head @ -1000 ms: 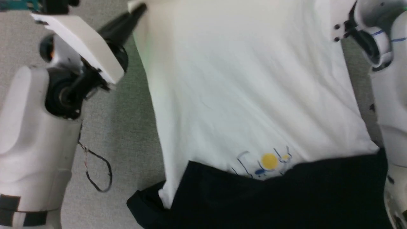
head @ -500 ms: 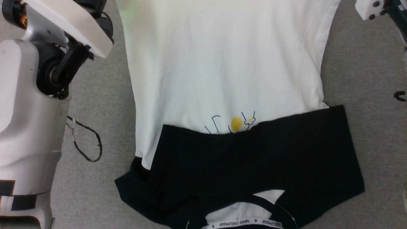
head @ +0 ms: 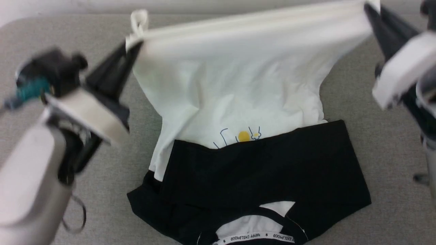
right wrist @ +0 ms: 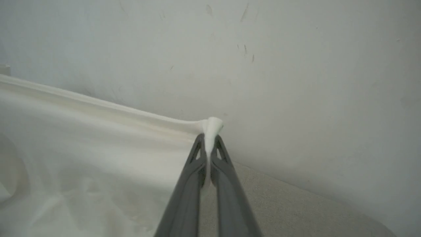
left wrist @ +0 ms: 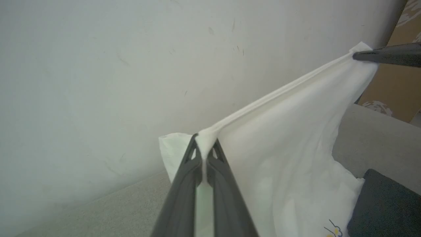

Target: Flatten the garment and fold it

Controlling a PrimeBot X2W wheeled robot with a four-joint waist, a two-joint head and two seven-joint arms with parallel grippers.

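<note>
The garment (head: 238, 88) is a T-shirt whose black part (head: 265, 173) lies on the grey surface with the collar nearest me. Its white part rises off the surface, and the hem is stretched taut between my two grippers. My left gripper (head: 134, 47) is shut on the left hem corner, seen close up as white cloth pinched at the left gripper (left wrist: 204, 144) tips. At the other corner my right gripper (head: 369, 10) is shut too, with the cloth nipped in the right gripper (right wrist: 210, 135). A small yellow-and-blue graphic (head: 243, 136) shows just above the black edge.
The grey padded surface (head: 381, 143) runs back to a pale wall (right wrist: 296, 65) close behind the lifted hem. A brown cardboard panel (left wrist: 394, 89) stands to the right. A thin black cable loop (head: 76, 217) lies at the lower left, beside my left forearm.
The head view has tilted, so the whole picture has shifted. The taut hem and both fingertips now show, and the white part creases and narrows toward the black part.
</note>
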